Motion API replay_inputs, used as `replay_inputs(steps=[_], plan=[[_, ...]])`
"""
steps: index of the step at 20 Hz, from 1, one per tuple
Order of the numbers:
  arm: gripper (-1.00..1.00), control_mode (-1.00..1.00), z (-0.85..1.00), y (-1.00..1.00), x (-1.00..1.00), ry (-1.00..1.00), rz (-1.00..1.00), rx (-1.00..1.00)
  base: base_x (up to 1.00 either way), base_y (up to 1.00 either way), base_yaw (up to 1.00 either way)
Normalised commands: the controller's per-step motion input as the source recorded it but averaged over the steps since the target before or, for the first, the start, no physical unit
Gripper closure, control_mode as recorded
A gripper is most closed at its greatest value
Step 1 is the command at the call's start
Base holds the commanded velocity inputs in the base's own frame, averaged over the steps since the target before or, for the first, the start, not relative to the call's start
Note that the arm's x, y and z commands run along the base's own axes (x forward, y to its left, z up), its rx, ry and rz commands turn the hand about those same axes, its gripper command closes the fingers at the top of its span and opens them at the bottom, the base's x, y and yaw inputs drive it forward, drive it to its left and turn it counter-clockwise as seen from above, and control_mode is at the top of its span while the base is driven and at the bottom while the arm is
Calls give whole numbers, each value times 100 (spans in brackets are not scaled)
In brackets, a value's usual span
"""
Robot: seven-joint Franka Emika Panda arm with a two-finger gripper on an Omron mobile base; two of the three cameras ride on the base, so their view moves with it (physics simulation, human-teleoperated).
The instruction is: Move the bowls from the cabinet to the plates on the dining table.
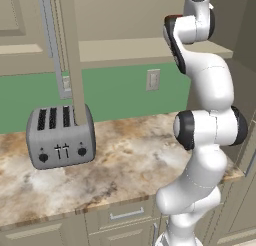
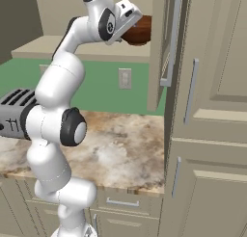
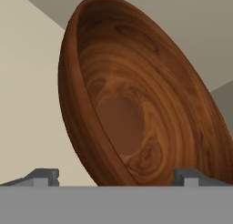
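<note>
A glossy reddish-brown bowl [image 3: 136,109] sits inside the open beige cabinet [image 2: 157,48], close in front of the hand and seen tilted in the hand view. In the right base view the bowl [image 2: 140,31] shows on the shelf just past the hand. My gripper [image 3: 117,178] is open, its two fingertips [image 3: 45,176] wide apart with the bowl's near rim between them and no visible contact. The arm reaches up high, with the gripper [image 2: 131,23] at shelf height. The cabinet's open door [image 1: 70,55] hangs edge-on at the left. The plates and dining table are out of view.
A silver toaster [image 1: 60,135] stands on the stone worktop [image 1: 135,155] below the cabinet, over drawers. A wall outlet [image 1: 153,80] sits on the green backsplash. A tall beige cupboard unit [image 2: 212,111] rises close on the right, and the open door with its bar handle [image 2: 169,43] flanks the hand.
</note>
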Motion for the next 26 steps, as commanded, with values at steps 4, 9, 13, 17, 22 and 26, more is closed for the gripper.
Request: replay_inputs(steps=[4,9,13,17,22,26], plan=[[100,-100,0,0,0,0,0,0,0,0,0],[100,-100,0,0,0,0,0,0,0,0,0],[100,-100,0,0,0,0,0,0,0,0,0],[100,-100,0,0,-4,0,0,0,0,0,0],[100,-100,0,1,-9,0,0,0,0,0,0],[100,-100,0,0,-33,-2,0,0,0,0,0]])
